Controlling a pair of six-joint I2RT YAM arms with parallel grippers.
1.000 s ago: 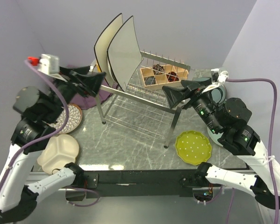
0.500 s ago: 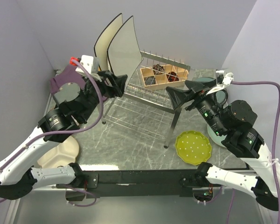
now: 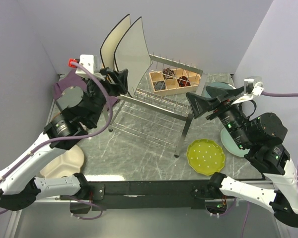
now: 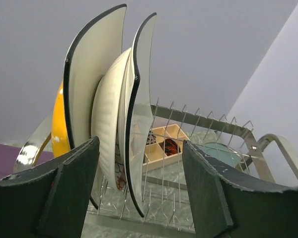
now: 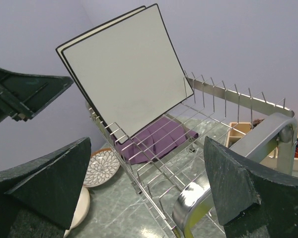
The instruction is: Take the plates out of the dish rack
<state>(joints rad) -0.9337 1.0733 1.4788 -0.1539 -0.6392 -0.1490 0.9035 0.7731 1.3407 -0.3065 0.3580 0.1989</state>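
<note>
Cream glaze, black rims: the two square plates (image 3: 134, 54) stand on edge in the dish rack (image 3: 154, 105), straight ahead of the left gripper (image 3: 120, 82) and edge-on to it. That gripper is spread with nothing between its fingers. It sits low, near the plates' bottom corner; I cannot tell if it touches. The right gripper (image 3: 194, 105) is spread wide and empty, and hangs close to the rack's tube leg.

Risks, as judged from here:
- The stack is tight. A round cream plate (image 4: 109, 124) is tucked between the two squares, so fingers closing on one rim may catch or lever its neighbour
- A low corner pinch on a big square plate leaves most of its weight above the grip, so it could swing or slip on the glaze
- A sideways pull would snag on the tines (image 5: 223, 96); the lift wants to go up and out
- A tipped plate could fall toward the yellow-orange plate (image 4: 58, 131) to the left gripper's left
- The right gripper may nudge the rack leg and shake everything in it

Count:
- In the rack: four plates, being two square, one round cream and one yellow-orange
- On the bench (image 3: 139, 153): one yellow-green plate (image 3: 206, 156) below the right gripper, one scalloped cream plate (image 3: 64, 161) and one patterned plate (image 5: 102, 168) behind the left gripper
- Beside the right gripper: one teal-grey plate (image 3: 216, 89) and one paler plate (image 3: 232, 141), both part hidden by the arm
- One wooden box (image 3: 171, 82) beyond the rack, one purple cloth (image 5: 159, 139) at the rack's left end, two grippers
</note>
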